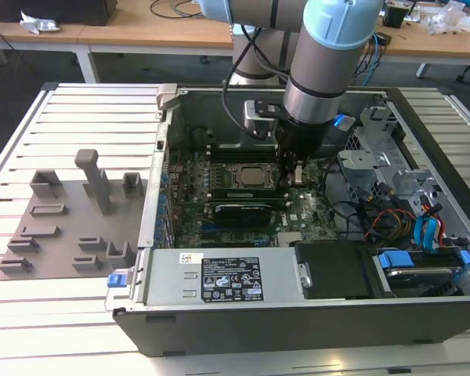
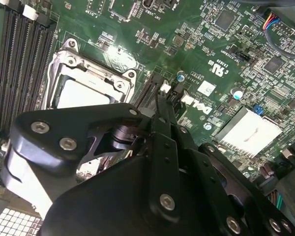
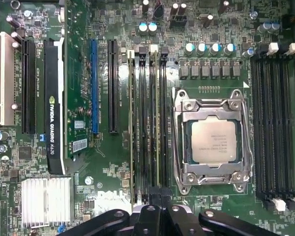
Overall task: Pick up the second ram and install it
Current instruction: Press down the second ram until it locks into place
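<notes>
In the first wrist view the second ram (image 3: 156,123) stands on edge as a thin green stick in a black slot beside the CPU socket (image 3: 212,142). Another green stick (image 3: 132,128) sits two slots over. My gripper (image 3: 160,197) is down at one end of the second ram, its black fingers closed together over the stick's end. I cannot tell whether they pinch it or only rest on it. The second wrist view shows the gripper (image 2: 167,96) low over the motherboard next to the CPU socket (image 2: 83,93). In the exterior view my gripper (image 1: 291,174) is deep inside the open computer case (image 1: 133,258).
A black graphics card (image 3: 54,98) lies on the far side of the slots from the socket. Several unfilled slots with white clips (image 3: 273,123) run beyond the socket. A finned heatsink (image 3: 44,196) is close to the fingers. Cables and drive bays (image 1: 407,219) crowd the exterior view's right; a grey fixture plate (image 1: 70,211) lies left.
</notes>
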Controlling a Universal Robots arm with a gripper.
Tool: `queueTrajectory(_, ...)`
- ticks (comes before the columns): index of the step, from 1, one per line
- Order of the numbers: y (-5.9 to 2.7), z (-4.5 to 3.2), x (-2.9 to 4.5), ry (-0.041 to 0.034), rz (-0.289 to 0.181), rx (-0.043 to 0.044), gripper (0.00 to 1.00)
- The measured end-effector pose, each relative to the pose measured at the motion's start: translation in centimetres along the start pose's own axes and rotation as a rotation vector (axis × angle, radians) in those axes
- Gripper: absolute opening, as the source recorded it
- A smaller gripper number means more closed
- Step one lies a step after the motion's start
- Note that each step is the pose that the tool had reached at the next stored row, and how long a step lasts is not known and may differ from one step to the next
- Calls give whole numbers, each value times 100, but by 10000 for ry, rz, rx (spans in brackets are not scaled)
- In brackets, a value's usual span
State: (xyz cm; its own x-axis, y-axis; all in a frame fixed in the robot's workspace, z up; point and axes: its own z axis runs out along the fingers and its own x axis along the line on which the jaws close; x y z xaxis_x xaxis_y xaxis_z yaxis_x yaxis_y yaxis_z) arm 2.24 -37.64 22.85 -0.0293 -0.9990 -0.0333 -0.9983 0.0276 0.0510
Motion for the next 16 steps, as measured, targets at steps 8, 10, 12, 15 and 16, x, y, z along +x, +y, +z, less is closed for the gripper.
queueTrajectory(8,484,-81,11,2,-4,107,10)
queueTrajectory(10,682,-69,17,3,-6,142,10)
queueTrajectory(12,866,-54,23,-3,-6,183,10)
queueTrajectory(15,991,-7,28,-41,-9,200,10)
queueTrajectory(16,999,15,30,-46,-9,198,10)
